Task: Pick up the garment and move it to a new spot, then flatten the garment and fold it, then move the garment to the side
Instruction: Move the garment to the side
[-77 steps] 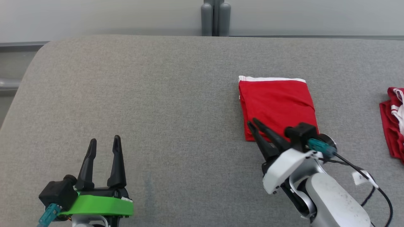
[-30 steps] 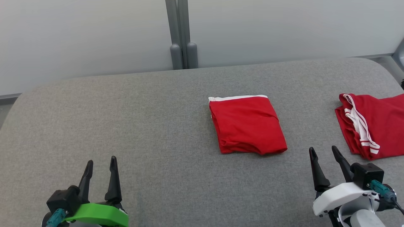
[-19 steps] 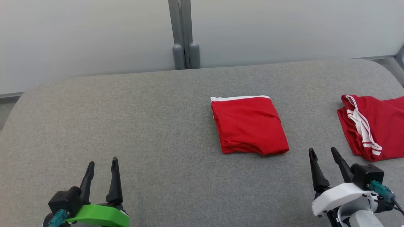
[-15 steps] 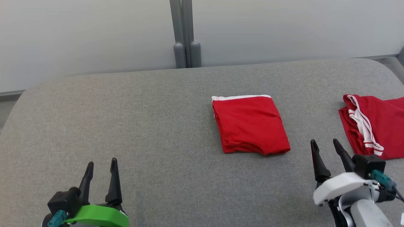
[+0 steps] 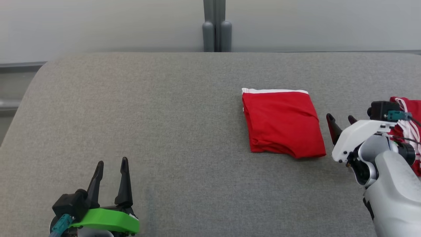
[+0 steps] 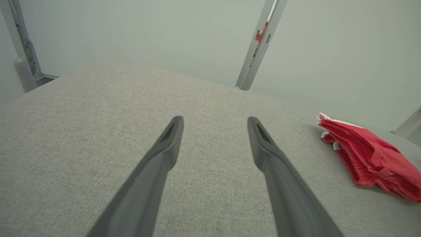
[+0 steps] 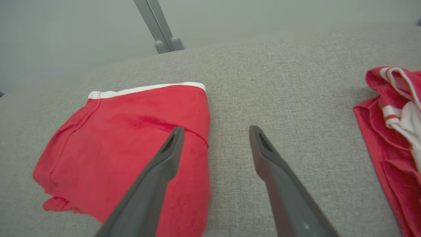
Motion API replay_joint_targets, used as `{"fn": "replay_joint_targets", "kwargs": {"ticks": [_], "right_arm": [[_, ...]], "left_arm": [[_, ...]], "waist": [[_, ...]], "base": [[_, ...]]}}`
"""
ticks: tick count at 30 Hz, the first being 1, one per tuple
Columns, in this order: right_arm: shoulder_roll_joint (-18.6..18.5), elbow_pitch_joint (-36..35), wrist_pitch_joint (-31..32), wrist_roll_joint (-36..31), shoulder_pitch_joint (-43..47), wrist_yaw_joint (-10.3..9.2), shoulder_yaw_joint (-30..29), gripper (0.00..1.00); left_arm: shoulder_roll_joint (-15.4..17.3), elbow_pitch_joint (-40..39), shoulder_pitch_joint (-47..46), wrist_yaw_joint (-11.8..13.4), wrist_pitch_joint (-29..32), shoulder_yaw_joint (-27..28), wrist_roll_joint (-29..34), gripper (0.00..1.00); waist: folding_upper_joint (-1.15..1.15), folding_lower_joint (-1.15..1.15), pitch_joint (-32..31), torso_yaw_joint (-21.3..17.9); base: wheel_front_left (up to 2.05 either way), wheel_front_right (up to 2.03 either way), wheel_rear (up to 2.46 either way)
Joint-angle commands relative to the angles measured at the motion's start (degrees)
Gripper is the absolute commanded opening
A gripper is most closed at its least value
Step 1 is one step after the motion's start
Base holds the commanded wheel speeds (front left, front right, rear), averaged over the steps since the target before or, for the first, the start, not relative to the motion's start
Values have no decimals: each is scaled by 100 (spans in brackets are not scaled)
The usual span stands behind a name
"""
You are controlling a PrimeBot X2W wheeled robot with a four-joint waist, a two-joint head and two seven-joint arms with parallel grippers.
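Note:
The red garment (image 5: 283, 123), folded into a rectangle with a white band along its far edge, lies flat on the grey cloth-covered surface (image 5: 164, 115). My right gripper (image 5: 340, 119) stands open just to the right of it, apart from the cloth, with nothing between its fingers. In the right wrist view the open right gripper (image 7: 216, 129) hovers by the right edge of the folded garment (image 7: 131, 131). My left gripper (image 5: 111, 162) rests open at the near left, far from the garment. In the left wrist view the left gripper (image 6: 215, 120) points over bare fabric, with the garment (image 6: 368, 158) off to the right.
A second red garment with white stripes (image 5: 415, 107) lies crumpled at the right edge, partly behind my right wrist, and shows as the striped garment (image 7: 391, 131) right of the fingers. A grey post (image 5: 216, 29) stands against the pale back wall.
The head camera has shifted. My right gripper has moved forward from the near edge to beside the folded garment's right side, between the two garments. The left gripper has stayed put.

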Motion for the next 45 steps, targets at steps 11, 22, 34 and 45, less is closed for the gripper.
{"fn": "replay_joint_targets", "kwargs": {"ticks": [11,22,34,45], "right_arm": [[157,1149,594,-313,-754,0,-262,100],[13,1576,724,-805,-895,-6,431,0],[-969,351,1319,-803,-1532,-6,2649,0],[-2260,-1364,1828,201,-2274,-7,3991,0]], "left_arm": [[20,-91,-316,-8,2,-120,-128,100],[20,-113,-337,26,2,-129,-197,100],[20,-353,-308,68,2,-11,-287,100],[20,-487,-637,29,2,86,-121,100]], "waist": [[0,0,728,566],[0,0,719,470],[0,0,821,-351],[0,0,1178,-1531]], "base": [[0,0,0],[0,0,0],[0,0,0],[0,0,0]]}}
